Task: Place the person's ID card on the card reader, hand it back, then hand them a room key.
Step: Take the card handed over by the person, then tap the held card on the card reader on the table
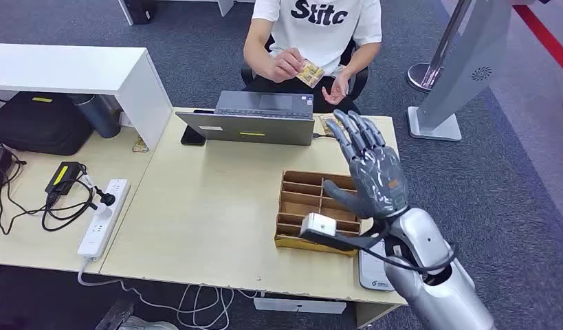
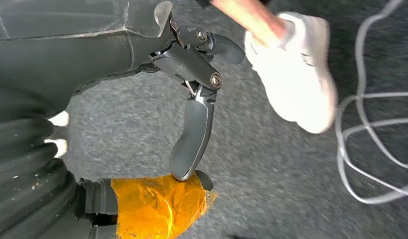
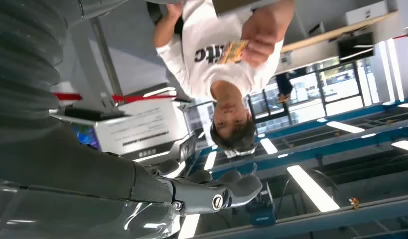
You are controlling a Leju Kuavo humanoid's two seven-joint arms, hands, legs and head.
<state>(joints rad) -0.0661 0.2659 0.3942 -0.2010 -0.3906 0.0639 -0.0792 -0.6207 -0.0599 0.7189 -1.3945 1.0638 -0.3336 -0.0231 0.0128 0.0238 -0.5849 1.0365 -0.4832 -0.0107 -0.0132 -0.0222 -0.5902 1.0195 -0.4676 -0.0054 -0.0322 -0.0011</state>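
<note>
The person seated across the desk holds a yellow-orange card (image 1: 310, 73) in one hand at chest height; the same card (image 3: 232, 51) appears in the right wrist view. My right hand (image 1: 369, 168) is raised over the desk's right side with its fingers spread and nothing in it, well short of the card. Below it lies a wooden divided tray (image 1: 302, 203). A grey card reader (image 1: 373, 269) lies flat by the desk's near right edge, partly hidden by my forearm. Another small card (image 1: 328, 122) lies to the right of the laptop. My left hand (image 2: 192, 129) hangs over the carpet, holding nothing.
An open laptop (image 1: 265, 117) stands at the desk's far edge with a dark phone (image 1: 192, 135) beside it. To the left lie a white power strip (image 1: 103, 216), cables and a black bag (image 1: 41, 122). A grey sign stand (image 1: 443, 103) rises at right. A white shoe (image 2: 296, 74) rests on the carpet.
</note>
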